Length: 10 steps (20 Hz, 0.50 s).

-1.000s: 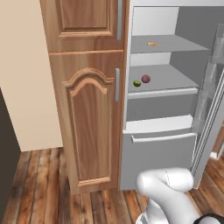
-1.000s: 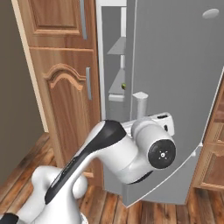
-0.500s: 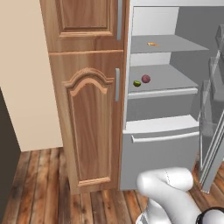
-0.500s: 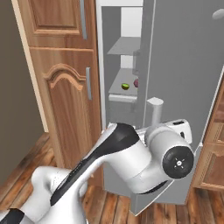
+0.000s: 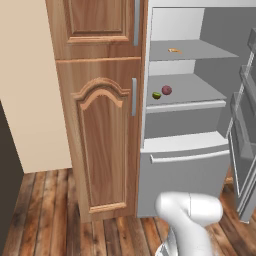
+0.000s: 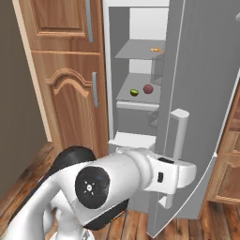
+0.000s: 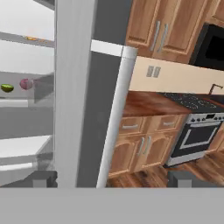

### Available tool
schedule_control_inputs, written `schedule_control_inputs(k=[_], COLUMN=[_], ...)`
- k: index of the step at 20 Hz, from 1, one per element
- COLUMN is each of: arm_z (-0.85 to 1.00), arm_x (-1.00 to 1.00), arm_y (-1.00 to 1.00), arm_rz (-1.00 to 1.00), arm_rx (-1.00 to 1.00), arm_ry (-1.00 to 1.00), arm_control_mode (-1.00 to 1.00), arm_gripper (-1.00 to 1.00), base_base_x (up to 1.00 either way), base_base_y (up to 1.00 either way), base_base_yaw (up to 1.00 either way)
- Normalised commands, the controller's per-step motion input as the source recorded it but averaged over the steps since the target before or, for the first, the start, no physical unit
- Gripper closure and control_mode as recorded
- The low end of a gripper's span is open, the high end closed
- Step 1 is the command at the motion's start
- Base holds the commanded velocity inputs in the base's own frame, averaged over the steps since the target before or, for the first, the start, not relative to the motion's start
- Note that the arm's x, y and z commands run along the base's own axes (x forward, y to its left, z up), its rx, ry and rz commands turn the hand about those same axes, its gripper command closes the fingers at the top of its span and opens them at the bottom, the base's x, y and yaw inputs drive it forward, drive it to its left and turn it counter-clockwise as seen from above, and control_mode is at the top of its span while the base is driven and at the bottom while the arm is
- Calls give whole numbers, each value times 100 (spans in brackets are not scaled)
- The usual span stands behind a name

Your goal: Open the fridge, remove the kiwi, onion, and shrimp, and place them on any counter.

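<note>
The fridge stands open, its door swung out to the right. On the middle shelf, the lime-green kiwi lies just left of the reddish-purple onion. The orange shrimp lies on the shelf above. In the hand view, my gripper is open, with its dark fingertips wide apart on either side of the door's vertical bar handle. That view also catches the kiwi and onion past the door edge.
A tall brown wooden cabinet adjoins the fridge on the left. Beyond the door, a counter with a reddish-brown top on lighter wooden cabinets runs up to a stove. The floor is wooden planks.
The fridge door has swung wider open, revealing more of the shelves. My arm has moved with the handle, toward the base and to the right.
</note>
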Motion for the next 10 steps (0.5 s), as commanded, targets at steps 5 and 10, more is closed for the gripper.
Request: schedule_control_inputs(k=[5, 10], arm_z=[39, 82], arm_x=[-55, -3], arm_y=[65, 89], arm_rz=[-56, -25], arm_rx=[0, -6], arm_ry=[-6, 4], arm_control_mode=[-100, -100], arm_gripper=[-100, -100], base_base_x=[0, 0], base_base_y=[0, 0], base_base_yaw=[0, 0])
